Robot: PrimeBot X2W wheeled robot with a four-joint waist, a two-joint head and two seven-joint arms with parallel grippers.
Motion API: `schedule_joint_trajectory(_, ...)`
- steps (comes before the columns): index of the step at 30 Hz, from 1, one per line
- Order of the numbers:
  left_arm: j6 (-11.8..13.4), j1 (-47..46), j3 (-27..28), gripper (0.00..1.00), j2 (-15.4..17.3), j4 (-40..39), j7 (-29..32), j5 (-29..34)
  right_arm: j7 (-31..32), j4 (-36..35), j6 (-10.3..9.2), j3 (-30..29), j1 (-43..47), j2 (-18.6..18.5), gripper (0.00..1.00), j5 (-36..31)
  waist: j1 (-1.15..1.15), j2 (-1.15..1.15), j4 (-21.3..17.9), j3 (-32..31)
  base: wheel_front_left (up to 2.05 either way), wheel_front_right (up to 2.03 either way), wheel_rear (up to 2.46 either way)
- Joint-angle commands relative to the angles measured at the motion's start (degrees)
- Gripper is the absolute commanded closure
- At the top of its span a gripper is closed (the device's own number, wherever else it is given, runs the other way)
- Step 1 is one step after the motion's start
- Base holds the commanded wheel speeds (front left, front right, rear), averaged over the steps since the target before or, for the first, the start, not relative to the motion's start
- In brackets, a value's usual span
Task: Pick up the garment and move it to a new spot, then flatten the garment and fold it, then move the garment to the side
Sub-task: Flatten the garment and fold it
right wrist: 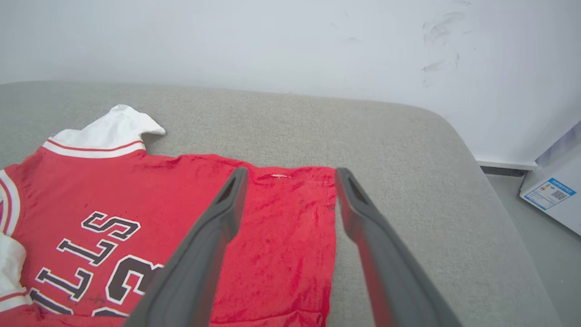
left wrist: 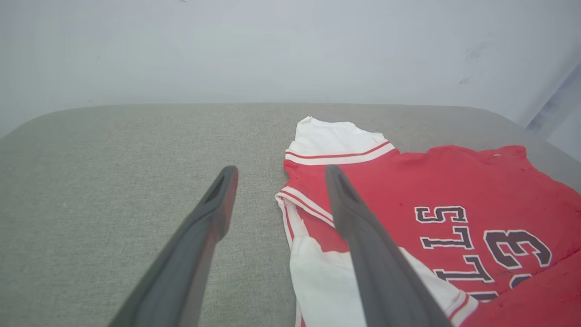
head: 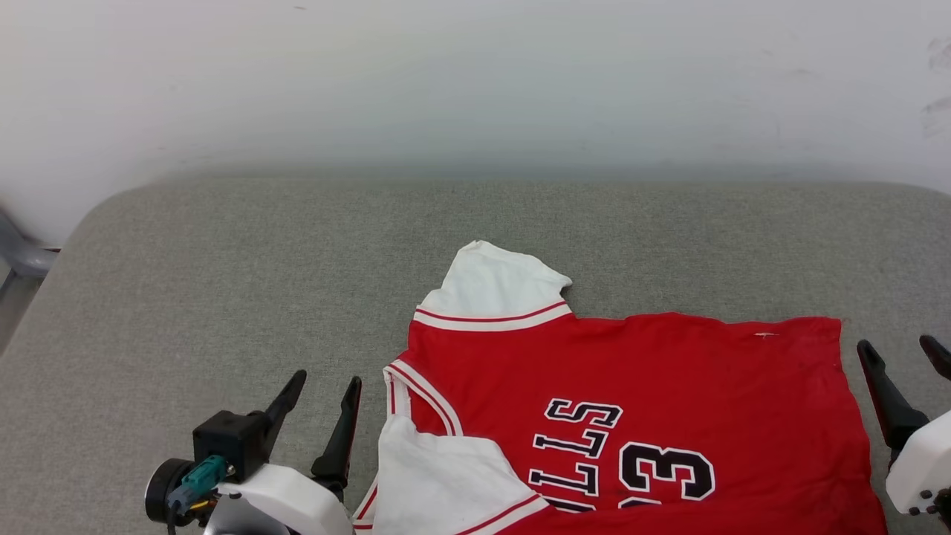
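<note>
The garment (head: 654,401), a red jersey with white sleeves and black lettering, lies spread on the grey cushion, collar to the left and hem to the right. One white sleeve (head: 494,286) points toward the wall; the other (head: 438,475) is folded over near the front edge. My left gripper (head: 323,390) stands open just left of the collar, holding nothing. In the left wrist view its fingers (left wrist: 218,204) straddle the collar edge (left wrist: 290,204) above it. My right gripper (head: 899,353) is open beside the hem, and in the right wrist view its fingertips (right wrist: 233,195) hover over the hem corner (right wrist: 317,181).
The grey cushion (head: 260,282) stretches left and toward the white wall (head: 475,82). Its right end rounds off in the right wrist view, with floor and a white box with a label (right wrist: 551,193) beyond it. A grey curved object (head: 18,256) sits past the cushion's left end.
</note>
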Motion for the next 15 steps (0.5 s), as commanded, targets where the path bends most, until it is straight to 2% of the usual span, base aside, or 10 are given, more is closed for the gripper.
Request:
schedule_joint_trajectory(1, -0.1, -0.4, 0.7, 0.0, -0.5, -0.5, -0.5, 0.8, -1.7, -0.7, -0.06, 0.5, -0.4, 0.2, 0.0, -0.5, 0.0, 0.0, -0.1, -0.2, 0.0, 0.0, 0.0)
schedule_joint_trajectory(7, -1.7, 2.6, 9.2, 0.0, -5.2, -5.4, -1.1, 8.1, -13.9, -2.8, -0.06, 2.4, 1.2, 3.2, 0.0, -2.4, 0.0, 0.0, -0.5, -0.1, 0.0, 0.0, 0.0)
schedule_joint_trajectory(11, -4.5, 5.7, 14.7, 0.0, -9.3, -7.3, -1.1, 13.0, -19.7, -2.5, -0.06, 2.8, 2.4, 5.5, 0.0, -3.3, 0.0, 0.0, -0.8, 0.5, 0.0, 0.0, 0.0)
schedule_joint_trajectory(15, -8.1, 7.6, 17.8, 0.0, -12.4, -6.2, -1.1, 16.9, -22.9, -1.1, -0.05, 2.9, 2.6, 7.0, 0.0, -3.6, 0.0, 0.0, -1.0, 1.0, 0.0, 0.0, 0.0)
